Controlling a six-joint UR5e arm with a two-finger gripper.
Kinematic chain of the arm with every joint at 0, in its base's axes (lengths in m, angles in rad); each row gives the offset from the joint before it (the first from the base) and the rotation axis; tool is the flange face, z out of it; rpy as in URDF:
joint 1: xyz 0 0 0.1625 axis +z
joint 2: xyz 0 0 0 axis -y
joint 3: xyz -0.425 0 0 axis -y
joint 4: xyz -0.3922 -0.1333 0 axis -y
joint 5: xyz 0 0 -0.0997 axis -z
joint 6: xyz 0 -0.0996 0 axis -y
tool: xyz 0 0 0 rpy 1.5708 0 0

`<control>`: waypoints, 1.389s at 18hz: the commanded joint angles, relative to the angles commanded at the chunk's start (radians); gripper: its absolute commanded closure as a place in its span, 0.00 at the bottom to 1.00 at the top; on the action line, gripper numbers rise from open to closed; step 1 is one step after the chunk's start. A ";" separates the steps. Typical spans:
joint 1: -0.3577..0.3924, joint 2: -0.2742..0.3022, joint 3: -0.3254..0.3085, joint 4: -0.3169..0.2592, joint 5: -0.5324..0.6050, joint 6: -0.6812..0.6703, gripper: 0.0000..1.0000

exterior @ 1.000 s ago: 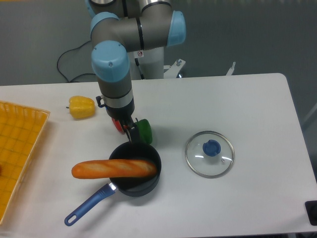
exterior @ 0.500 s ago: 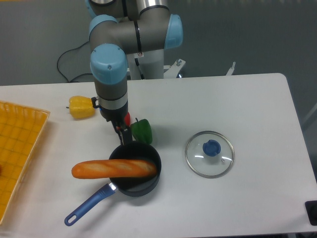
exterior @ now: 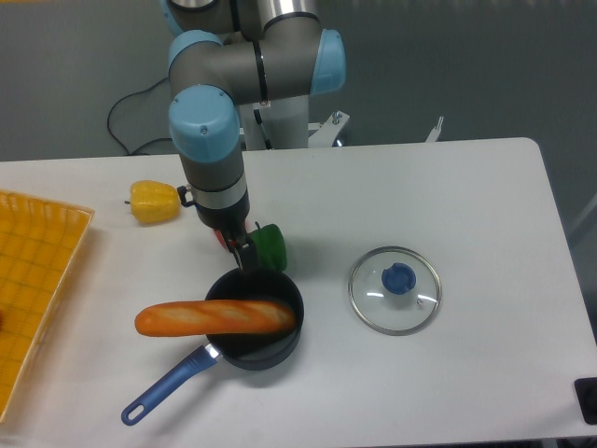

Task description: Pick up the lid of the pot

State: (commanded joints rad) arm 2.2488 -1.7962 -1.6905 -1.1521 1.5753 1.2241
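Observation:
My gripper (exterior: 242, 261) hangs at the rear rim of the black pan, pointing down, and its dark fingers blend together, so I cannot tell how far apart they are. To the right lies the pot lid (exterior: 373, 303), a clear glass disc with a metal rim and a blue knob (exterior: 398, 278) on top. The lid rests flat on the table, well apart from the gripper.
The black pan (exterior: 280, 350) with a blue handle holds one end of an orange-brown baguette (exterior: 210, 318). Behind it are a green pepper (exterior: 270, 248) and a red object partly hidden by the arm. A yellow pepper (exterior: 153, 202) and an orange basket (exterior: 42, 271) are at left.
The gripper shifted left over the pan's rear edge, then came partway back to the right. Lid, pan and baguette have stayed where they were.

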 joint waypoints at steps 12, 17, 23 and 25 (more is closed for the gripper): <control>0.091 -0.026 0.015 -0.003 0.066 0.117 0.00; 0.132 -0.048 0.012 -0.003 0.068 0.123 0.00; 0.184 -0.074 0.011 0.005 0.063 0.161 0.00; 0.192 -0.075 0.008 0.005 0.061 0.184 0.00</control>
State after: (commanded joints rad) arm 2.4405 -1.8714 -1.6827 -1.1474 1.6368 1.4080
